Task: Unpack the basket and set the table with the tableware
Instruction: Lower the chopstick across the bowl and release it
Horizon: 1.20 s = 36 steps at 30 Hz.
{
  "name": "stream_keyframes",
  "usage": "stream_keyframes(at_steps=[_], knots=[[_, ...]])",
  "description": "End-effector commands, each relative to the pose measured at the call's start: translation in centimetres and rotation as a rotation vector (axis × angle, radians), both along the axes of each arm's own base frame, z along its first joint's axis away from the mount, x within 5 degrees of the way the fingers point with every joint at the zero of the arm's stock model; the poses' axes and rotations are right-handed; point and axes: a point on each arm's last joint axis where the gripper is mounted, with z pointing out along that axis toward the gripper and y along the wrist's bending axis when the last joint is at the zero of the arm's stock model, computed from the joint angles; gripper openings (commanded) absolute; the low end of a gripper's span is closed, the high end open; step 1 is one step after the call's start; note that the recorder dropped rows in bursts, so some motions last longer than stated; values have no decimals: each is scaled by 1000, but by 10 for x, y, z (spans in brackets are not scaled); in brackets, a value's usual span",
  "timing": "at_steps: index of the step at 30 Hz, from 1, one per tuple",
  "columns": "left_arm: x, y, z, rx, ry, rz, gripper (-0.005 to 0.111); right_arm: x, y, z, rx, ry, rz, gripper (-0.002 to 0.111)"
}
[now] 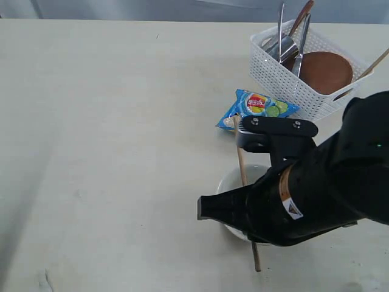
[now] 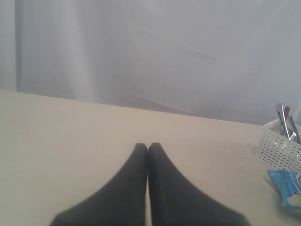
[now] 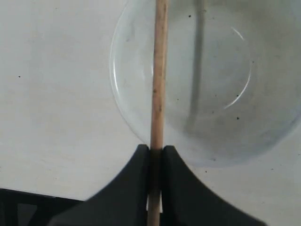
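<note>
right claw grips a chopstick over the bowl; left claw clenched empty; bag at bowl's twelve o'clock, lettering unreadable.

Far right on table: basket, plate inside; snack bag just before it; bowl nearer, chopstick over bowl.

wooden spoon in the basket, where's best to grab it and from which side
Probably the upper handle of the wooden spoon, coming from above: it leans handle-up, poking over the basket rim, with its lower end buried among the steel cutlery.
</note>
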Motion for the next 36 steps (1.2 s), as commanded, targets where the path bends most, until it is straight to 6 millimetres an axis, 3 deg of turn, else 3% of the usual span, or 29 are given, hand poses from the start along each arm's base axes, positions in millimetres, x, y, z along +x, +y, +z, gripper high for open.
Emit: stream_keyframes(at_steps=[1,13,25,29,36], knots=[[0,0,-1,15,-2,-2,0,3,2,-2,-16,-23,23,0],[0,0,-1,15,-2,-2,0,7,6,-16,-69,-27,50,0],[0,0,-1,16,0,-2,0,9,6,-17,-79,-49,59,0],[0,0,-1,16,0,-2,0,5,-1,-28,-94,-29,46,0],[0,0,-1,16,0,-2,0,5,1,-30,-43,-47,47,0]])
